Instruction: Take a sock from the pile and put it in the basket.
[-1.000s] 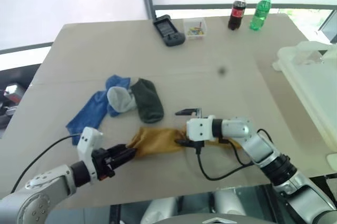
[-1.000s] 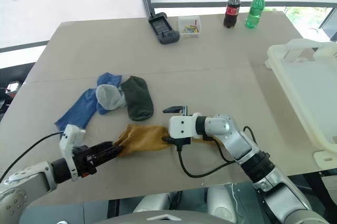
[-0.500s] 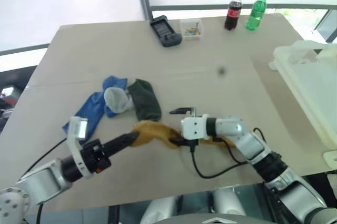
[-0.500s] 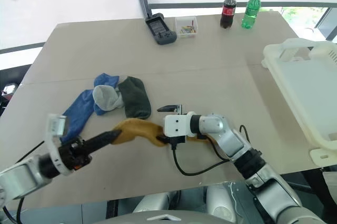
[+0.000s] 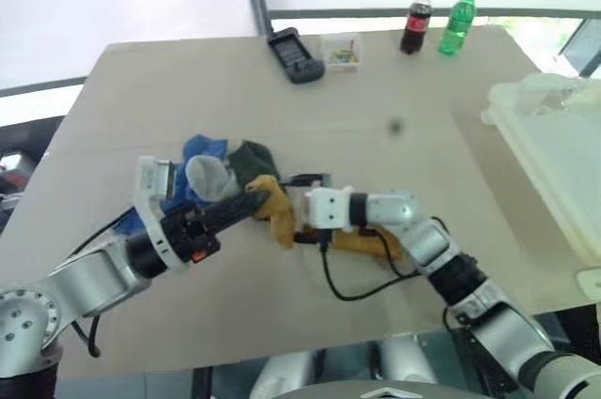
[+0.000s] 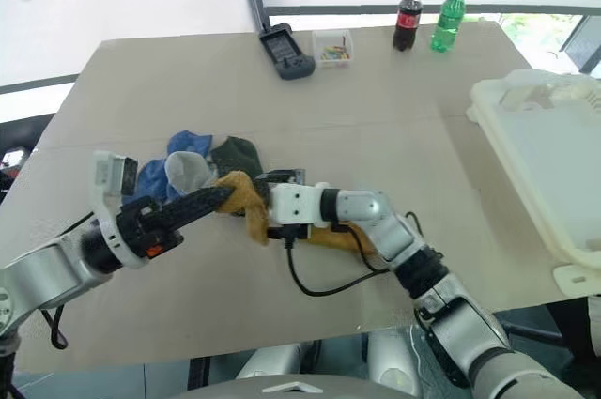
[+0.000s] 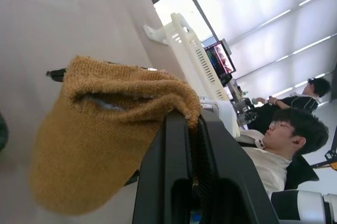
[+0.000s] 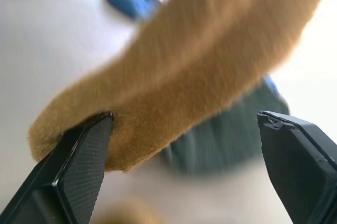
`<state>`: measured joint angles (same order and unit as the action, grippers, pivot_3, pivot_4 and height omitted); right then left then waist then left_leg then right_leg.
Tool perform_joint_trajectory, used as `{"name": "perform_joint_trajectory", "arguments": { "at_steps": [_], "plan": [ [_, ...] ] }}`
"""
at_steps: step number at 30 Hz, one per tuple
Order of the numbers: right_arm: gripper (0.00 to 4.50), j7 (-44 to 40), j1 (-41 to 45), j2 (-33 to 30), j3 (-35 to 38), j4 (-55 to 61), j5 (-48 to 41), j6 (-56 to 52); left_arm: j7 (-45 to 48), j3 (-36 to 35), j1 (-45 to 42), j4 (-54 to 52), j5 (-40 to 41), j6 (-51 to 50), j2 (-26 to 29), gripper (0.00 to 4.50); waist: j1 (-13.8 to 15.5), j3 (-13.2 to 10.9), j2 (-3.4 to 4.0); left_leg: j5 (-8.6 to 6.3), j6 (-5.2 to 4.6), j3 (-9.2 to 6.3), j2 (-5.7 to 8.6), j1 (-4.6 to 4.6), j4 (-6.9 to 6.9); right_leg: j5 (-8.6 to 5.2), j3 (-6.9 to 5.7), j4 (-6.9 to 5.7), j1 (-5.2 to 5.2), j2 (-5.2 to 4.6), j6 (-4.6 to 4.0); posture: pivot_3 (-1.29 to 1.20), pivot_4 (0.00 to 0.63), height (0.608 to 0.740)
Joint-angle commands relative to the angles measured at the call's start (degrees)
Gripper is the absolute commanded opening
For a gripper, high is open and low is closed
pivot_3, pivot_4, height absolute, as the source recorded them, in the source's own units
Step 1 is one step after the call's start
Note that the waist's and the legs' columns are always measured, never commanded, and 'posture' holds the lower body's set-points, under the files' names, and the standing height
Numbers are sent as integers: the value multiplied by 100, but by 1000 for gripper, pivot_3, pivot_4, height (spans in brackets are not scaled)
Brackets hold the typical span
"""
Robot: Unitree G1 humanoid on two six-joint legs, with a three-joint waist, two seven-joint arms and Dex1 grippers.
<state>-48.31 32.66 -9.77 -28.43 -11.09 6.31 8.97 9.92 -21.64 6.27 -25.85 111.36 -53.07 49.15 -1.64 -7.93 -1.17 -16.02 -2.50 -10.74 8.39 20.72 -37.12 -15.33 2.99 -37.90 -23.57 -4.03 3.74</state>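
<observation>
A mustard-yellow sock (image 5: pixel 275 215) hangs above the table, with my left gripper (image 5: pixel 252 207) shut on its edge. In the left wrist view the two black fingers (image 7: pixel 176 145) press together on the sock (image 7: pixel 100 145). My right gripper (image 5: pixel 306 208) is open and points left, one finger on each side of the hanging sock (image 8: pixel 174 81). More mustard fabric (image 5: pixel 364 241) lies on the table under my right forearm. The pile (image 5: pixel 214 174) of blue, grey and dark green socks lies just behind my left gripper. The off-white basket (image 5: pixel 561 150) stands at the table's right edge.
At the table's far edge stand a cola bottle (image 5: pixel 416 19), a green bottle (image 5: pixel 457 18), a small clear box (image 5: pixel 343 49) and a black device (image 5: pixel 299 54). A black cable (image 5: pixel 349 292) loops below my right wrist. A person (image 7: pixel 284 139) sits beyond the basket.
My left gripper has closed on the mustard sock, lifted it off the table and carried it right. My open right gripper has shifted left, so the sock now hangs between its fingers.
</observation>
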Motion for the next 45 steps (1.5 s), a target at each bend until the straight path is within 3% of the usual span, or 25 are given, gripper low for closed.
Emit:
{"name": "perform_joint_trajectory", "arguments": {
  "at_steps": [1, 8, 14, 18, 25, 29, 36, 45],
  "plan": [
    [4500, 163, 274, 194, 31, 361, 62, -3, -75, 247, -237, 37, -130, 20, 73, 197, -62, -6, 9, 0, 7, 1, -11, -2, 4, 0, 0, -4, -5, 7, -1, 0, 150, 740],
    [4500, 90, -171, -914, 237, 1091, 586, 20, -452, 1356, -1349, 556, -890, -46, -392, 197, 105, -2, 3, -3, 20, 2, -17, 4, -3, 10, -5, 6, -4, 25, -15, 0, 150, 740],
    [4500, 98, -606, -1635, 344, 1878, 898, -147, -939, 2285, -2533, 1416, -1879, -219, -1362, 197, 99, 0, 0, -5, 16, 3, -6, 9, -17, 10, -16, 1, -6, 3, -14, 0, 150, 740],
    [4500, 98, -979, -2129, 693, 2429, 972, -492, -678, 2616, -3259, 2360, -2850, -275, -2022, 197, 117, 3, -5, -5, 16, 2, -8, 8, -22, 11, -16, -3, -4, 3, -13, 0, 150, 740],
    [4500, -143, -1802, -2098, 1652, 4226, -447, -3241, -348, 2686, -3747, 2748, -3936, -368, -2789, 197, 102, 4, -7, -6, 14, -3, -9, 26, -28, 11, -15, 6, -7, -1, -13, 0, 150, 740],
    [4500, 333, -1770, -1806, 1365, 3979, -229, -3647, -34, 2461, -3997, 2956, -4262, -487, -2739, 197, 103, 4, -7, -6, 14, -3, -9, 22, -28, 11, -15, -2, -6, 0, -13, 0, 150, 740],
    [4500, 670, -1848, -2243, 341, 2853, 941, -2401, 303, 2109, -4343, 3126, -4676, -788, -2745, 197, 117, 9, -12, -6, 13, -1, -2, 18, -31, 11, -12, 0, -8, -5, -13, 0, 150, 740],
    [4500, 168, -2597, -3235, 309, 3047, 722, -219, 916, 2097, -4502, 3167, -5259, -1101, -2654, 197, 160, 17, -25, -7, 12, -10, -4, 15, -33, 11, -29, 3, 0, -4, -12, 0, 150, 740]
  ]
}}
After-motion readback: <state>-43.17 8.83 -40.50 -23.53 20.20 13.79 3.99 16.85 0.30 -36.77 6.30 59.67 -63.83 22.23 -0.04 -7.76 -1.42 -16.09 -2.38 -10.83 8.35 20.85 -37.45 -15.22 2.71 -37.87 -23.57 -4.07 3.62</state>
